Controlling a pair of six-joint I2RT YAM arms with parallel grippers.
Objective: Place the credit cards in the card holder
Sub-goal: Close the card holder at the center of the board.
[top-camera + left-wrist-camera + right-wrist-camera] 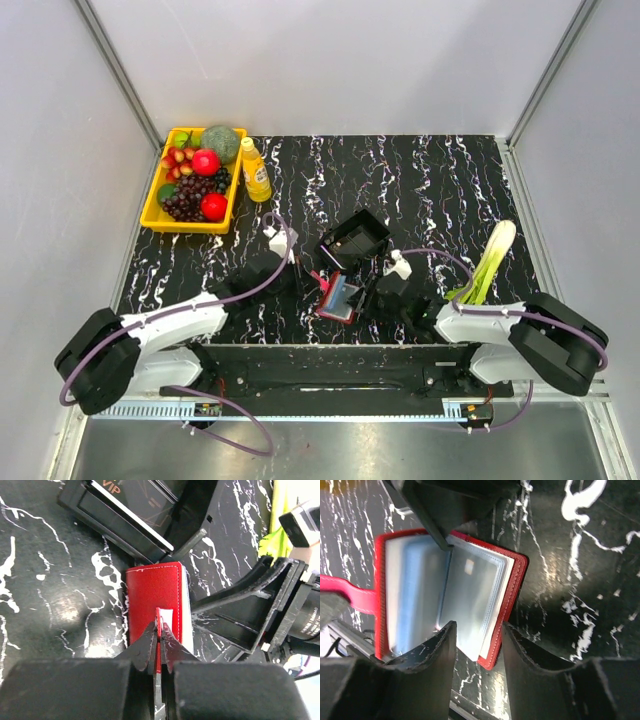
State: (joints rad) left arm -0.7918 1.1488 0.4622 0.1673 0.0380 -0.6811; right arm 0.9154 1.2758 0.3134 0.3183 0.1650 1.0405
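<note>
Near the middle of the black, white-veined bench [450, 190], just in front of the open black box-like tray [354, 238], lies the small dark red leather-look card holder [338, 298], spread open with its clear plastic sleeves facing up. We see the left gripper [160, 630] closed tight on the holder's thin red strap, with a sliver of white beside the pinch. From its own wrist view this reads as a narrow strap standing out from the cover. The right gripper [477, 652] has its jaws apart, one on either side of the near end of the right-hand sleeve; whether the pads touch anything we cannot tell. No credit cards show in the plastic, only the empty sleeves themselves, a grey-white one on the right and a bluer one on the left, and we find no loose card on the bench. The next move, we judge, turns on alignment: the grey-white sleeve's long axis runs almost straight away from the right gripper, slightly tilted, its near short end lying in the gap between the jaws — so the right arm is the nearer one to keep the sleeves spread for a card while the left steadies the holder.
</note>
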